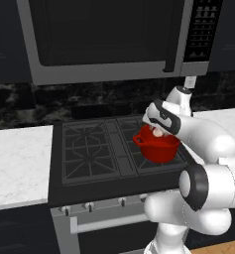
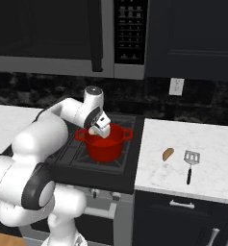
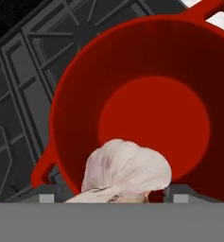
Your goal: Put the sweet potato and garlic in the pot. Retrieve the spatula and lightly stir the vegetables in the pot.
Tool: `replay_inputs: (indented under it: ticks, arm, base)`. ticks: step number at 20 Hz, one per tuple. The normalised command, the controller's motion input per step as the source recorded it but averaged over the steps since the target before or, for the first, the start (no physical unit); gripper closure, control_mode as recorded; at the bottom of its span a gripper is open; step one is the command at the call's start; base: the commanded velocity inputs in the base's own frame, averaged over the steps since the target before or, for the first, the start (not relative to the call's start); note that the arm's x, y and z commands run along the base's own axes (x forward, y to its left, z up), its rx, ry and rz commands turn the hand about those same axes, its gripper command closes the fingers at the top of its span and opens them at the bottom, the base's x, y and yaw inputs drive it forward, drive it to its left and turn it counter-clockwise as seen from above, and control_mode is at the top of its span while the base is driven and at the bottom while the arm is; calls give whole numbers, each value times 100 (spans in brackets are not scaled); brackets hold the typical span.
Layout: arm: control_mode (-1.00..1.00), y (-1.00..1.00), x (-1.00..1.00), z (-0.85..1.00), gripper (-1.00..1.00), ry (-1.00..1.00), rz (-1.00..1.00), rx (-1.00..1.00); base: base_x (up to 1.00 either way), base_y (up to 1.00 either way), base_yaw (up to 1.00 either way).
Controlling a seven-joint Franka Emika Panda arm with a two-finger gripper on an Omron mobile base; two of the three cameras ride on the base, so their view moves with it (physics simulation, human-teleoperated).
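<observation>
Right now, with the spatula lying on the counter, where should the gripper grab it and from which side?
Probably the spatula by its thin dark handle, from straight above. It lies flat on the white counter, slotted head away from the front edge, so the jaws should close across the handle's width.

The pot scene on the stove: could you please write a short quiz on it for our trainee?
1. True or false: the red pot already holds the sweet potato.
2. What hangs between the gripper fingers in the hand view?
A. the spatula
B. a garlic bulb
C. nothing
3. Fill in: the spatula lies on the white counter, just ____ of the sweet potato in the right base view.

Key
1. False: the pot's inside is bare and the sweet potato lies on the counter.
2. B, over the pot's opening.
3. right
</observation>
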Motion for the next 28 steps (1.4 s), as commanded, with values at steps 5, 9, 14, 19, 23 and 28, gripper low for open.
replay_inputs:
  ticks: [5,9,14,19,23,28]
  arm:
    - [-100,-29,-42,25,-100,-3,0,0]
    - [-100,-60,-92,48,-100,-8,0,0]
    - [-100,-80,-92,18,-100,-1,0,0]
    - [-100,-100,-17,-1,-100,0,0,0]
    - [-100,-100,18,-12,-100,3,0,0]
    - [-100,-96,54,-40,-100,9,2,0]
  base:
    - [0,0,0]
    - [0,0,0]
    - [0,0,0]
    - [0,0,0]
    - [0,0,0]
    - [0,0,0]
